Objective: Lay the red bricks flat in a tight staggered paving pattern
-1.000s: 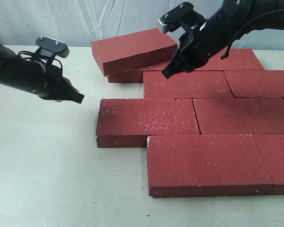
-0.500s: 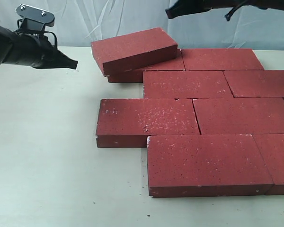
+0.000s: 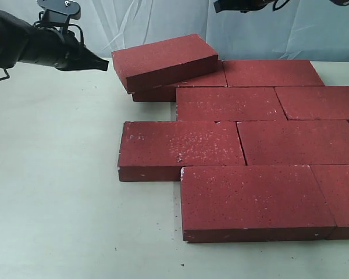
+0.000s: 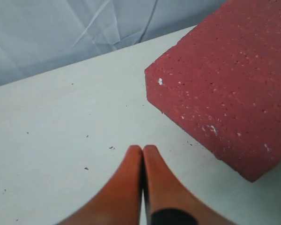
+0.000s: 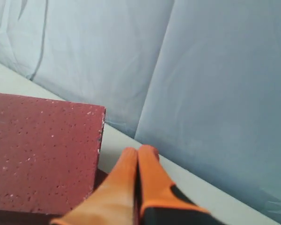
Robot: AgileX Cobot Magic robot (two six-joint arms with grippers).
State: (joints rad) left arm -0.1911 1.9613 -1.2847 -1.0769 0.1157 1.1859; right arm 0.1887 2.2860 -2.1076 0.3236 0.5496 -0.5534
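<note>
Several dark-red bricks lie flat in staggered rows on the table, among them the near-left brick (image 3: 180, 148) and the front brick (image 3: 256, 200). One more brick (image 3: 166, 57) rests tilted on top of the back-left brick (image 3: 163, 93). My left gripper (image 3: 104, 64) is shut and empty, hovering just left of the tilted brick's left end (image 4: 229, 79), with its tips (image 4: 143, 149) above bare table. My right gripper (image 3: 217, 7) is shut and raised high at the back, its tips (image 5: 139, 150) beyond the right end of the tilted brick (image 5: 42, 150).
Pale table surface (image 3: 52, 192) stretches left and in front of the bricks. A light blue cloth backdrop (image 3: 163, 23) hangs behind the table. The paving runs off the right edge of the exterior view.
My left gripper rose, then moved right toward the tilted brick's left end. My right arm lifted away from the bricks to the top edge of the view.
</note>
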